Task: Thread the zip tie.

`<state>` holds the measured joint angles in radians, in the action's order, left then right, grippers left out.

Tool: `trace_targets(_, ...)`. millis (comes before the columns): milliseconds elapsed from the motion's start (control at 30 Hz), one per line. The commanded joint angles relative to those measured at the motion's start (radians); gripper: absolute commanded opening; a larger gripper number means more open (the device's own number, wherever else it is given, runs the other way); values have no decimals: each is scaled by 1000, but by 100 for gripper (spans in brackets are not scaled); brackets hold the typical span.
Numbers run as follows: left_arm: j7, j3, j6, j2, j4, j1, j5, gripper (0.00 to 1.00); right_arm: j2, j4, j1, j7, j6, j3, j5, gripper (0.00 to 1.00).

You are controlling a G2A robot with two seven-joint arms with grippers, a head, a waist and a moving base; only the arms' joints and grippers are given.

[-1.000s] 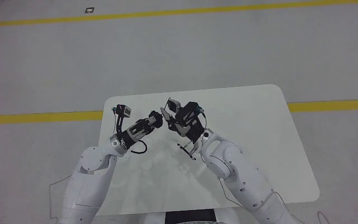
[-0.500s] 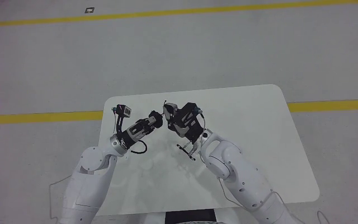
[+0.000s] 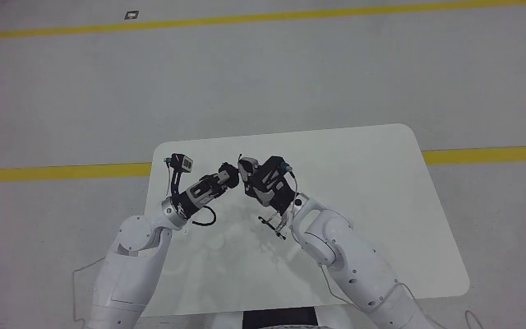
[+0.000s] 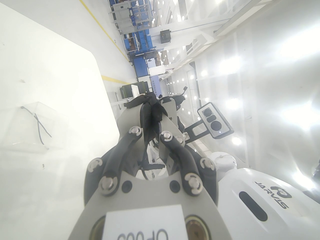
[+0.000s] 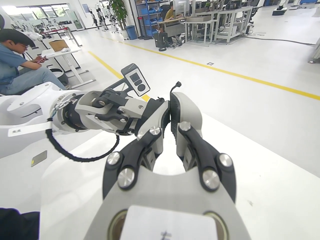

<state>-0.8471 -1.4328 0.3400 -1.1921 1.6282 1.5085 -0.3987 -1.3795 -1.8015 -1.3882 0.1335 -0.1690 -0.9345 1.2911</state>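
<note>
The right gripper [image 3: 245, 172] has closed in on the left gripper [image 3: 228, 173]; their tips now meet above the bench [image 3: 370, 189]. The right jaws pinch the zip tie [image 5: 174, 88], one end protruding. The left jaws are pressed together, contents hidden. Step in hand: alignment. The next move likely calls for opening the right jaws.

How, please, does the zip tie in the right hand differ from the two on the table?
The held zip tie is pinched aloft in the right hand; the table ties lie loose on the table. The held zip tie curves; the table ties lie crossed. All are black.
</note>
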Motion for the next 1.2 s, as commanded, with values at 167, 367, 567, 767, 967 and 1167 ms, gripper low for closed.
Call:
trace_targets(167, 0, 0, 0, 0, 0, 0, 0, 0, 5, -29, -13, -1, 13, -29, 9, 100)
trace_targets(367, 0, 0, 0, 0, 0, 0, 0, 0, 23, -72, -55, -30, -48, -85, 56, 100)
trace_targets(567, 0, 0, 0, 0, 0, 0, 0, 0, 32, -86, -70, -91, -96, -102, 88, 100)
trace_targets(767, 0, 0, 0, 0, 0, 0, 0, 0, 32, -86, -70, -91, -96, -102, 88, 100)
trace_targets(967, 26, -1, -155, -4, -20, -4, -246, 0, 46, -99, -63, -86, -130, -116, 279, 100)
trace_targets(1167, -10, -37, -345, 0, -46, -9, -491, 0, 116, -114, 10, -5, -171, -91, 279, 100)
